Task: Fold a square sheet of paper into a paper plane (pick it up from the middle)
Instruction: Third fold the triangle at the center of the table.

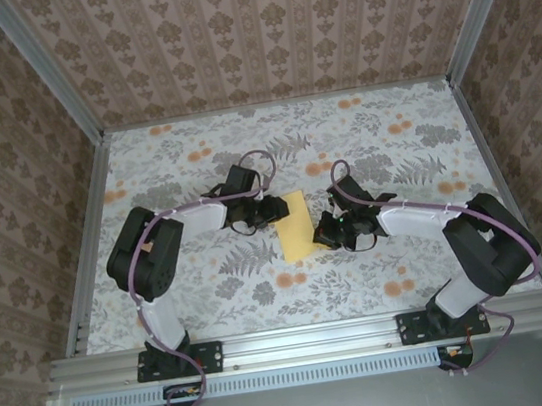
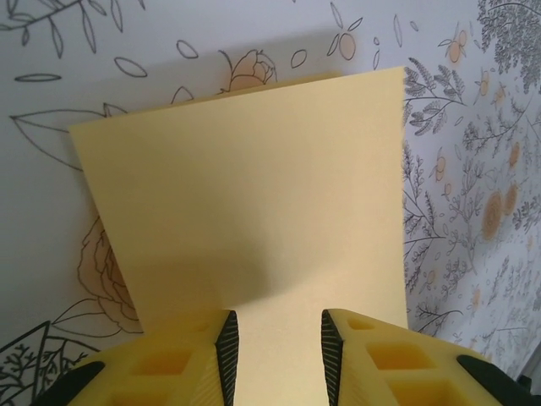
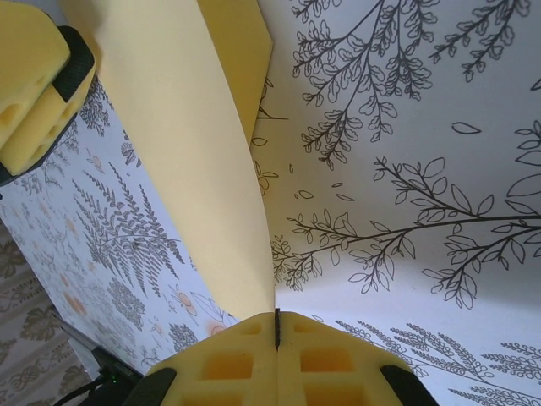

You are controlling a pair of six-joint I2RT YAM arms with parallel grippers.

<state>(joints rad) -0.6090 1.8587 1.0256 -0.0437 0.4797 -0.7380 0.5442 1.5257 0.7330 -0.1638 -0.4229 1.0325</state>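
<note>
The pale yellow-orange sheet of paper [image 1: 294, 226] lies mid-table between both grippers and looks like a narrow upright rectangle from above. My right gripper [image 1: 323, 231] is shut on the sheet's right edge, and the right wrist view shows the paper [image 3: 177, 144] rising from the closed jaws [image 3: 276, 326] and curving over a second layer. My left gripper [image 1: 270, 210] is at the sheet's left side. In the left wrist view its fingers [image 2: 280, 342] are open, with the paper [image 2: 254, 194] spread below and between them. No dart shape is formed.
The floral tablecloth [image 1: 373, 138] covers the table, with patterned walls on three sides and metal rails [image 1: 311, 341] along the near edge. One left gripper finger [image 3: 34, 85] shows at the top left of the right wrist view, close to the paper.
</note>
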